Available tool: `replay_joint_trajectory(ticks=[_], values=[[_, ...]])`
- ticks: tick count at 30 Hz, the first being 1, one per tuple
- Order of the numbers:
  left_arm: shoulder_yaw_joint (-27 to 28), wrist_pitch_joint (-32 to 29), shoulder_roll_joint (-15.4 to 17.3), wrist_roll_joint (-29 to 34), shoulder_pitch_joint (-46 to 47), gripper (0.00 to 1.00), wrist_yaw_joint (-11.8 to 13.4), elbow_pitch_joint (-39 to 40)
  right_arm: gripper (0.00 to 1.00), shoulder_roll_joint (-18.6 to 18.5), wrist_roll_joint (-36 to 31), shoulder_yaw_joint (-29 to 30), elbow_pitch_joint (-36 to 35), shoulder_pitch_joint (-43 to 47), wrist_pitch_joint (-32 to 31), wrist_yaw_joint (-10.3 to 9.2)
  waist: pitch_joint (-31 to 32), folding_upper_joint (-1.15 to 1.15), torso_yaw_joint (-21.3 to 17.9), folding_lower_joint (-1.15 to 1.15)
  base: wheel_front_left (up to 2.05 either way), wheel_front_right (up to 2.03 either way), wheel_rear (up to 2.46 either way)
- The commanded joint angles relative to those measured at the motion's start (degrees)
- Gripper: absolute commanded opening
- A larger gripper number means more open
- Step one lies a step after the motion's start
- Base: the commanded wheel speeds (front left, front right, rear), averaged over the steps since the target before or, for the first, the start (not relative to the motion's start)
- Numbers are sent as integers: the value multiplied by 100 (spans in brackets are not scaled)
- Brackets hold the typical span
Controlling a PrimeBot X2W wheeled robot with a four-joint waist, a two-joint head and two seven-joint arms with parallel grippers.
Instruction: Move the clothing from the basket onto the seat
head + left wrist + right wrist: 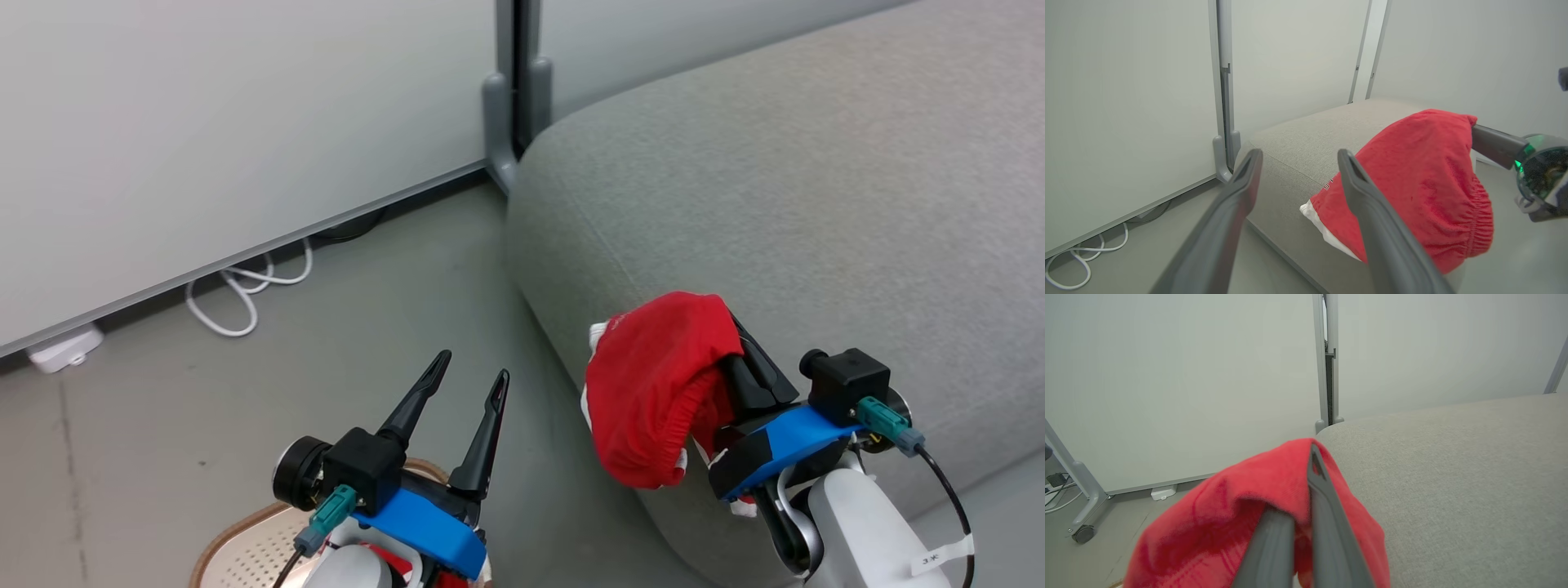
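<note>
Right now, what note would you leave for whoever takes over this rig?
Left gripper: open, empty, above the basket.
Right gripper: shut on a red garment, held at the front edge of the seat; not released.
More red fabric shows in the basket, under the left arm.
Done: one garment lifted out.
Left: lay it on the seat, then fetch the rest.

Nothing is legible: white lettering (1328,184) on the red garment (1421,171) and a white tag (943,557) blur.
</note>
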State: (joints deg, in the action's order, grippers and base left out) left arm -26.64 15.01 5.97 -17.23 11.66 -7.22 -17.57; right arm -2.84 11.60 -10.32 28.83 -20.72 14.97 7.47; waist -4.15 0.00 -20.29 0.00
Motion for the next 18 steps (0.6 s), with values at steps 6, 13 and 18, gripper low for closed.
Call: replay_joint_trajectory(ticks=[6, 13, 18], values=[[-20, 25, 75, -15, 111, 100, -24, 37, 0, -8, 58, 8, -97, 86, 33, 5, -108, 0, -630, 0, 0, 0, 0], [-20, 25, 107, -11, 149, 100, -24, 62, 0, -7, 143, -40, -150, 116, 32, 4, -182, 0, -1029, 0, 0, 0, 0], [-107, 25, 148, -20, 205, 100, -24, 43, 0, -6, 154, 44, -205, 142, 32, 4, -242, 0, -1085, 0, 0, 0, 0]])
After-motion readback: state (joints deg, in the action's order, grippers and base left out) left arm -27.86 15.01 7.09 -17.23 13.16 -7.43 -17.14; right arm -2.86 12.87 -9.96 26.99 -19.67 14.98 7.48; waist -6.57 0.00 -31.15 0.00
